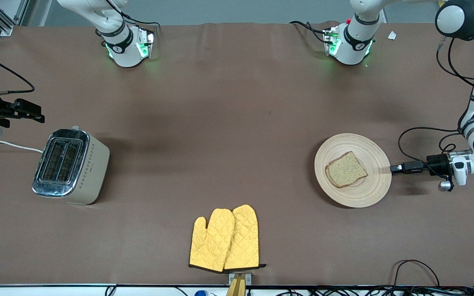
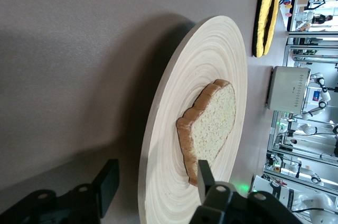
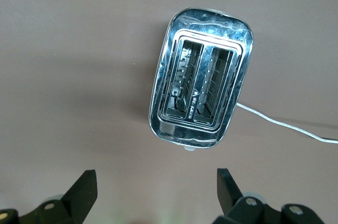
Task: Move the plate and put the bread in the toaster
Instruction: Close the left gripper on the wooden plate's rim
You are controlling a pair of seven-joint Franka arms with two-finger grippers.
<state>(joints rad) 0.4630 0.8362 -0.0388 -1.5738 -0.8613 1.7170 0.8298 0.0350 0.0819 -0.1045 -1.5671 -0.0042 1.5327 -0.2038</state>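
A brown cloth [image 1: 237,135] covers the table, and the plate [image 1: 375,193] serves as the landmark here. There is one plate, toward the left arm's end of the table, with one bread slice [image 1: 346,169] lying flat on it, a little off centre toward the right arm's end. One toaster [image 1: 70,166] with two open slots stands well apart from the plate, at the right arm's end, its white cord [image 1: 10,144] trailing off the table edge. Two yellow quilted mitts [image 1: 225,239] lie overlapping, nearer to the front camera than the plate and between it and the toaster. No brand or writing can be read on any of them.

The left gripper [image 1: 394,168] sits at the plate's rim on the side toward the left arm's end; in the left wrist view its fingers [image 2: 205,177] straddle the rim, one above and one below, with a gap showing, not yet clamped. The right gripper [image 1: 39,116] hangs well apart from the plate, just beside the toaster, its fingers [image 3: 83,192] spread wide with nothing between them.
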